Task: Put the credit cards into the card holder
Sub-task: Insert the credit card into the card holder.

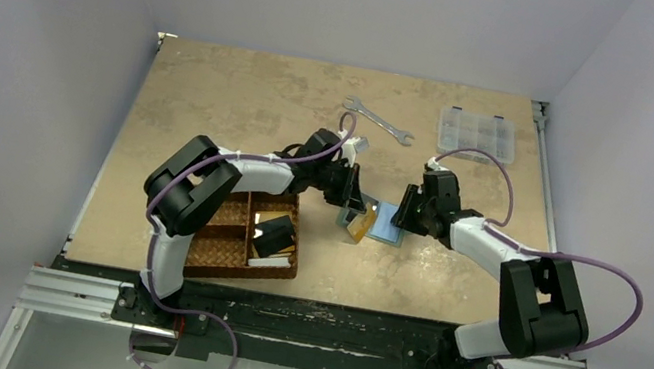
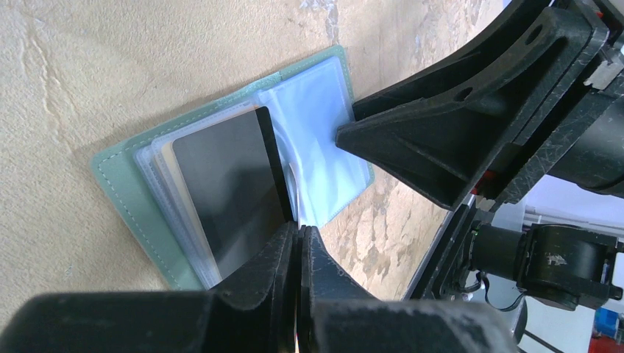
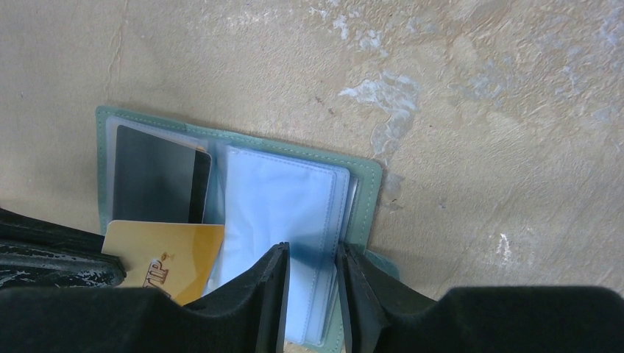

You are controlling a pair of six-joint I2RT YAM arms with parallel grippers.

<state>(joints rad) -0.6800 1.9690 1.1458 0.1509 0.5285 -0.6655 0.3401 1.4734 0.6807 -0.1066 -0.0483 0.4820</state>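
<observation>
Card holder [image 1: 387, 224] lies open, flat on table [image 1: 235, 107] at centre, between both grippers. Teal cover down, clear pocket pages up. Black card [image 3: 154, 184] sits in left-hand pocket.

Orange-yellow card [image 3: 169, 254] overlaps holder's near left edge, just below black card, tilted. Left gripper [image 2: 299, 243] clenched on it, card edge-on between fingers.

Right gripper [image 3: 313, 257] has fingers parted, tips set down on right-hand pocket page, strip of page showing in gap.

Brown basket [image 1: 220, 252] well apart at left, holding more cards.
</observation>
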